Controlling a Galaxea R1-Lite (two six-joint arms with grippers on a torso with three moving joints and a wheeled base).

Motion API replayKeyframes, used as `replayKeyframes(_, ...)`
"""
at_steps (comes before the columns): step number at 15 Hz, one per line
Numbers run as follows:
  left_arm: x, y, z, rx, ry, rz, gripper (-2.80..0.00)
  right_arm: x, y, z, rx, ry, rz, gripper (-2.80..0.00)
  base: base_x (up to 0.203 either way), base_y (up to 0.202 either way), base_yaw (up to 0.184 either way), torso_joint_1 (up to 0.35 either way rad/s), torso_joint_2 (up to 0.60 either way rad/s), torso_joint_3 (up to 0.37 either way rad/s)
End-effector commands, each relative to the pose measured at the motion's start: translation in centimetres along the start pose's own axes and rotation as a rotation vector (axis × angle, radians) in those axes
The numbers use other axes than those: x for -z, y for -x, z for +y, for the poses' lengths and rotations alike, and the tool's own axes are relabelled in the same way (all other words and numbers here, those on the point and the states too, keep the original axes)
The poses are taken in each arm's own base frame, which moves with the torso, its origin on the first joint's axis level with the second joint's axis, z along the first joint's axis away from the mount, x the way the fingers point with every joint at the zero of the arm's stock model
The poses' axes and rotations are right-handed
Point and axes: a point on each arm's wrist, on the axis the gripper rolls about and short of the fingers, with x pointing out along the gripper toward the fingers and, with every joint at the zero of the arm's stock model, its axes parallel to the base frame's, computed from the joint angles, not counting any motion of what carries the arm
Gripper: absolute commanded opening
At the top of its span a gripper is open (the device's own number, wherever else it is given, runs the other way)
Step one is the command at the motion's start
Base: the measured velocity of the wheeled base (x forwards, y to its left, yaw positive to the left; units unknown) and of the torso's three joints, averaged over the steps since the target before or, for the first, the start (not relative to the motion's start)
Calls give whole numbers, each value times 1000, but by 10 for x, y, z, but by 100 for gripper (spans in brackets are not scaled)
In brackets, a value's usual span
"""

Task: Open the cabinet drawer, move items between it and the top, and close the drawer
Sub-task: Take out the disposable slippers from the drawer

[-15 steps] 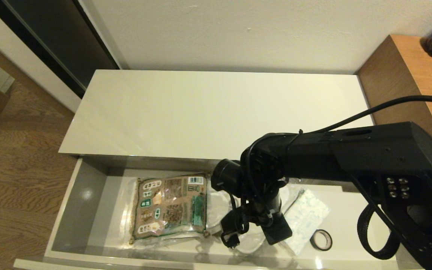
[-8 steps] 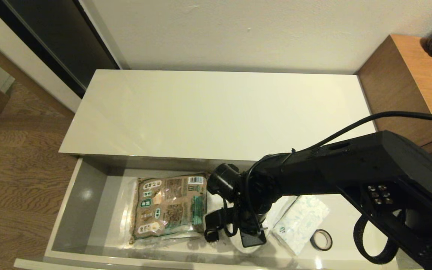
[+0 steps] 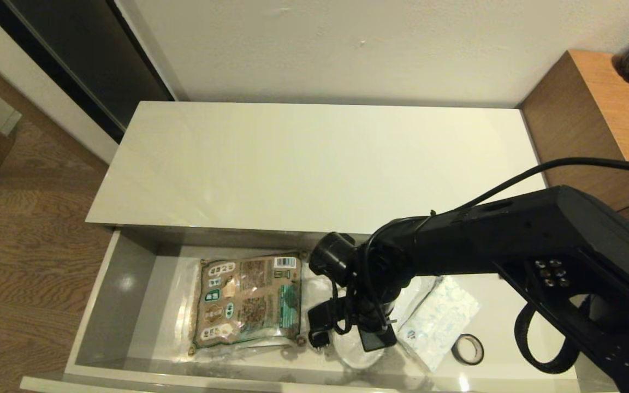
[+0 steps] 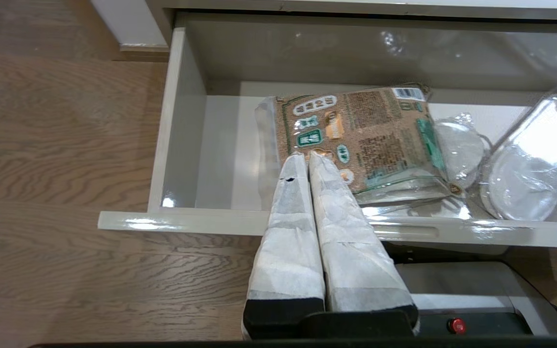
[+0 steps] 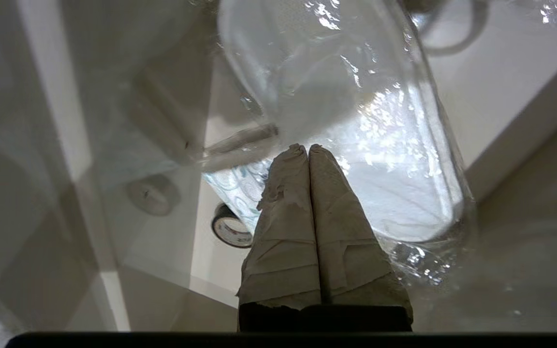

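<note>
Head view: cabinet drawer (image 3: 112, 295) pulled fully out below the front edge of the top (image 3: 303, 164), which carries nothing. White slipper (image 3: 355, 352) in clear plastic sits near the drawer's front wall, about mid-length, partly under the right hand (image 3: 366, 338). Right wrist view: slipper (image 5: 356, 145) fills the area directly ahead of the right hand (image 5: 302, 150); the two padded fingers are pressed together and their tips lie against the plastic wrap. Whether any film is pinched between them cannot be told.

Tissue pack (image 3: 440, 319), white in clear wrap with a small blue label, lies on the drawer floor just beside the slipper toward the drawer's right end, tilted diagonally. Small black tape ring (image 3: 467, 349) rests near the front wall, just right of the tissue pack, apart from it; the same ring (image 5: 230, 229) shows beside the fingers in the right wrist view.

Brown-and-green printed packet (image 3: 249, 300) lies flat on the left of the slipper, toward the left half of the drawer, on top of another clear-wrapped white item.

Left wrist view: left hand (image 4: 307, 159) hangs outside the drawer's front wall, fingers together, gripping nothing. Drawer front edge (image 4: 259, 222) and packet (image 4: 360, 135) visible beyond it.

Brown wooden side cabinet (image 3: 593, 109) stands at the right end of the top.
</note>
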Motion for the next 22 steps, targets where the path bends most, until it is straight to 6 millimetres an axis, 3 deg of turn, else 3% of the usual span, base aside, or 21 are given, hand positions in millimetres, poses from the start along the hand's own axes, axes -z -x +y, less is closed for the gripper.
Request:
replayKeyframes(1, 0, 0, 0, 0, 0, 1, -280, -4, -11, -6, 35, 18, 51, -280, 0, 0, 0, 0, 0, 0)
replayKeyframes(7, 0, 0, 0, 0, 0, 1, -280, 9, -14, -6, 40, 0, 89, -280, 0, 0, 0, 0, 0, 0)
replayKeyframes(8, 0, 0, 0, 0, 0, 1, -280, 12, -14, -4, 34, 0, 94, 0, 0, 0, 0, 0, 0, 0)
replayKeyframes(12, 0, 0, 0, 0, 0, 1, -280, 15, -16, 0, 41, -11, 96, 0, 0, 0, 0, 0, 0, 0)
replayKeyframes(15, 0, 0, 0, 0, 0, 1, -280, 16, -27, 5, 143, -19, 100, 0, 0, 0, 0, 0, 0, 0)
replayKeyframes(22, 0, 0, 0, 0, 0, 1, -280, 17, -19, 2, 190, 0, 128, 0, 0, 0, 0, 0, 0, 0)
